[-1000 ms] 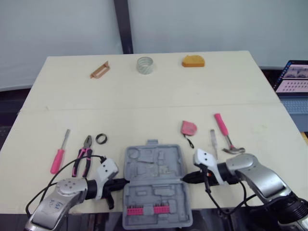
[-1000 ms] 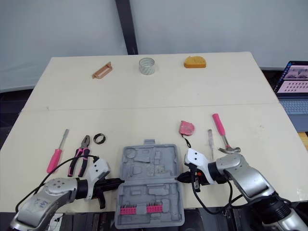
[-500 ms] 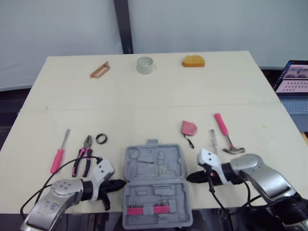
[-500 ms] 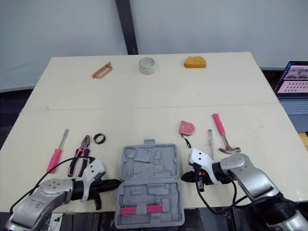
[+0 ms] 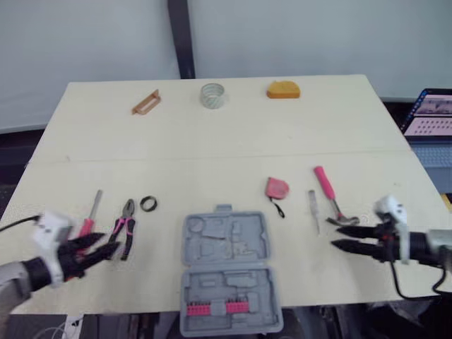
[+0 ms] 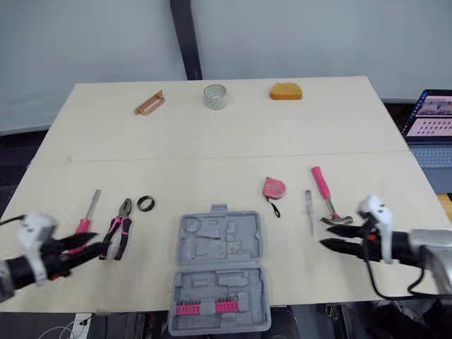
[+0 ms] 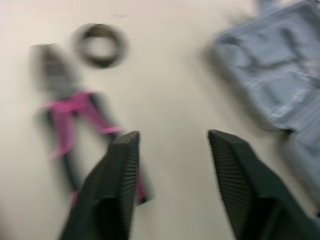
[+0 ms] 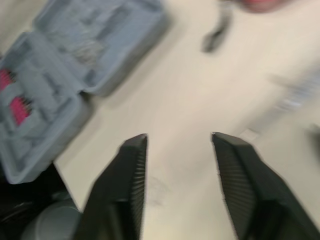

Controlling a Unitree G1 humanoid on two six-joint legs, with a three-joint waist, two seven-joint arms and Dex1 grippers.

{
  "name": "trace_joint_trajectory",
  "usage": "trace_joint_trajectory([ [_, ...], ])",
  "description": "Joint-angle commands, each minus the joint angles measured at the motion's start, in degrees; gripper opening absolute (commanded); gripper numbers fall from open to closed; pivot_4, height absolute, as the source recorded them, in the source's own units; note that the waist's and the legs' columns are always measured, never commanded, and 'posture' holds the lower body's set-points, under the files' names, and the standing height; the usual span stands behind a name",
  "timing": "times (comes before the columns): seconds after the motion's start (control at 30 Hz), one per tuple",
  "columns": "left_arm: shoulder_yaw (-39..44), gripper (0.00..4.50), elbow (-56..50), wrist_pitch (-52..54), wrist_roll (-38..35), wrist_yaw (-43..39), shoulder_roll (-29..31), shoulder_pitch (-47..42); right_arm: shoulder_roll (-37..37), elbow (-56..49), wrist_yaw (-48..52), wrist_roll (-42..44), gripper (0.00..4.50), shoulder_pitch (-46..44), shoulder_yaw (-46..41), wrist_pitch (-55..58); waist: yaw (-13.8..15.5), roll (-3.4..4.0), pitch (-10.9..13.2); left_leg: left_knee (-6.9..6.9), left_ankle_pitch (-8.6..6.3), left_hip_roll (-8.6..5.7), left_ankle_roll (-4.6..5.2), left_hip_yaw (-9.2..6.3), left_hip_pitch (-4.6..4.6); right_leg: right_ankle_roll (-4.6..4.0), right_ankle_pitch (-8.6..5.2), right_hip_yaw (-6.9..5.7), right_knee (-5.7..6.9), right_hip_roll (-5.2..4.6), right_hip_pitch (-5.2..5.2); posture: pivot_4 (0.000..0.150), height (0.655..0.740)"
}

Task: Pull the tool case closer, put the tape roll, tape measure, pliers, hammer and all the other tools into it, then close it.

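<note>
Beyond the tool case point(image 5: 227, 272), tape roll point(image 5: 212, 95), orange block point(image 5: 283, 90)

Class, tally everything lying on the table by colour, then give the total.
Pink or pink-handled: 4 (screwdriver, pliers, tape measure, hammer)
Grey: 2 (tool case, small metal tool)
Black: 1 (ring)
Orange-brown: 2 (holder, block)
Pale: 1 (tape roll)
Total: 10
</note>
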Motion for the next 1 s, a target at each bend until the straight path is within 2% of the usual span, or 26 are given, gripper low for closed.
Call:
trace_joint_trajectory([
  [0.03,7.96,3.82,7.68,-3.52,0.38,0.93,-0.07,0.45,0.49,5.44,-3.03,0.45,3.73,0.12,-7.24,-3.05,0.01,-0.01,0.0,0.0,0.0,0.0,0.0,0.01,0.01,0.0,0.0,0.01,-0.01,0.0,0.01,0.15,0.74],
  [0.1,9.86,4.49,12.1,-5.67,1.37,2.24,-0.17,-0.43,1.49,8.55,-5.17,-0.42,4.47,-0.01,-8.96,-5.06,0.0,-0.02,0.0,0.02,0.0,0.01,0.0,0.01,0.01,0.0,0.0,0.01,0.0,0.0,0.0,0.15,0.74],
  [0.4,11.07,4.49,24.78,-17.56,8.29,10.71,-0.54,-3.87,4.89,24.01,-15.09,-4.55,4.47,-3.21,-13.71,-17.83,0.0,-0.03,0.0,0.02,-0.01,-0.01,-0.01,0.04,0.02,0.01,0.01,0.05,0.01,-0.02,0.0,0.15,0.74],
  [0.67,11.14,4.49,29.57,-21.36,9.13,15.45,-1.05,-5.51,4.96,31.9,-19.42,-6.92,4.47,-5.42,-14.31,-25.23,-0.58,-0.03,0.0,-0.04,-0.01,0.04,-0.01,0.13,0.09,0.02,0.02,0.05,0.02,0.0,-0.02,0.15,0.74],
  [0.87,8.53,4.49,28.84,-22.04,9.15,14.13,-0.79,-5.67,5.14,29.11,-18.76,-6.11,4.47,-6.14,-13.06,-23.58,-0.71,-0.03,0.0,-0.04,-0.01,0.05,-0.01,0.14,0.1,0.02,0.02,0.05,0.02,0.0,-0.02,0.15,0.74],
  [0.93,6.95,4.49,26.96,-22.54,8.97,12.57,-0.62,-5.67,5.67,23.72,-16.47,-3.63,4.47,-5.06,-12.56,-20.35,-0.69,-0.03,0.0,-0.04,-0.01,0.06,-0.02,0.14,0.09,0.02,0.02,0.05,0.02,0.0,-0.02,0.15,0.74],
  [1.0,3.52,4.49,21.42,-22.06,7.42,8.87,-0.23,-5.86,6.5,13.46,-14.43,1.37,4.47,-4.01,-11.26,-13.9,-0.52,-0.03,0.0,-0.04,-0.01,0.06,-0.02,0.14,0.09,0.02,0.02,0.05,0.03,0.0,-0.02,0.15,0.74],
])
